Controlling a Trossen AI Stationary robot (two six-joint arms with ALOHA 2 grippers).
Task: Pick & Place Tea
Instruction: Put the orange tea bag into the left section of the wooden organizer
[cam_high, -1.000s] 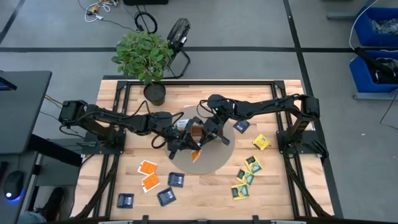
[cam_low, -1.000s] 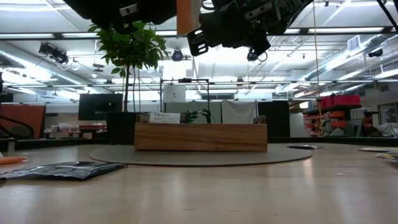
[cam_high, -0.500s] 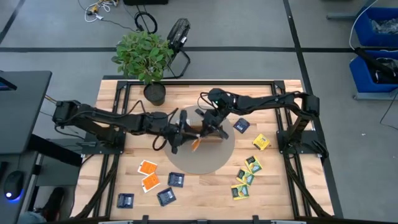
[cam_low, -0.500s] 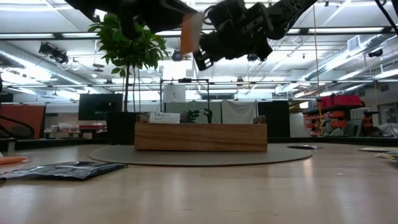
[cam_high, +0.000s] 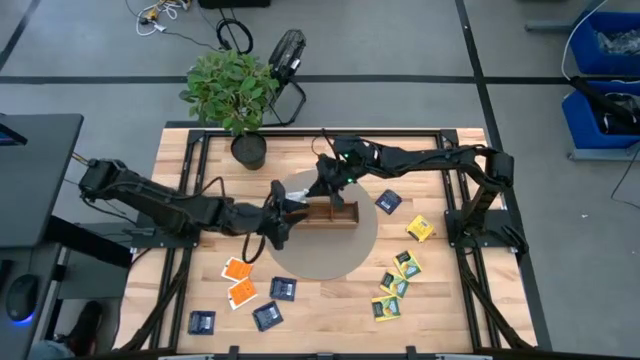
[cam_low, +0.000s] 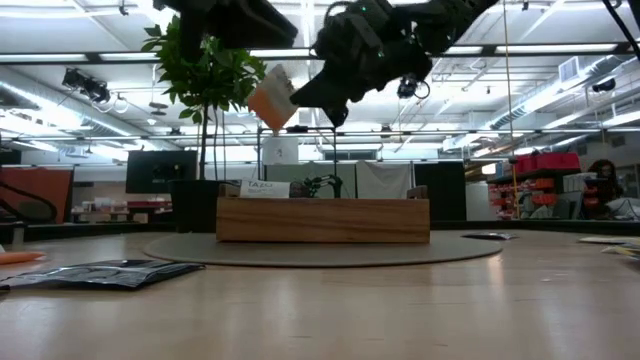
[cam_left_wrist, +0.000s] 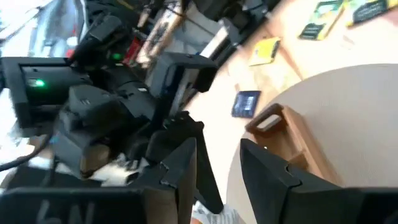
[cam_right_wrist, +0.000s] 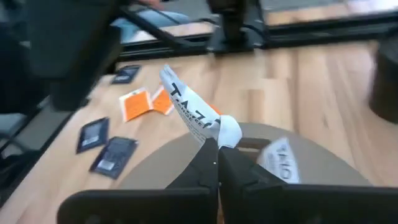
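Observation:
My right gripper (cam_right_wrist: 217, 149) (cam_high: 320, 187) hovers over the left end of the brown wooden tray (cam_high: 336, 213) (cam_low: 322, 220) and is shut on a tea packet (cam_right_wrist: 189, 109) (cam_low: 272, 98) with an orange back and a white printed face. My left gripper (cam_left_wrist: 217, 171) (cam_high: 277, 218) is open just to the left of the tray, close beside the packet and touching nothing. The tray rests on a round grey mat (cam_high: 330, 255). Another white-faced packet (cam_low: 265, 188) stands in the tray's left end. My right gripper pinches the tea packet at one corner (cam_right_wrist: 225, 132) between its two fingers. The packet is lifted clear above the tray and sticks out slanted beyond the fingertips toward the table's left, white face showing in the right wrist view.
Loose packets lie on the table: orange ones (cam_high: 238, 270), dark blue ones (cam_high: 283, 289) (cam_high: 388, 201), and yellow-green ones (cam_high: 405, 265) (cam_high: 419, 229). A potted plant (cam_high: 248, 150) stands at the far left. The table frame's black rails run along the sides.
The orange packet, earlier upright below the left gripper, has passed to the right gripper and now hangs slanted and lower. The right gripper has moved toward the far edge and left. The left gripper has drawn back toward the table's left.

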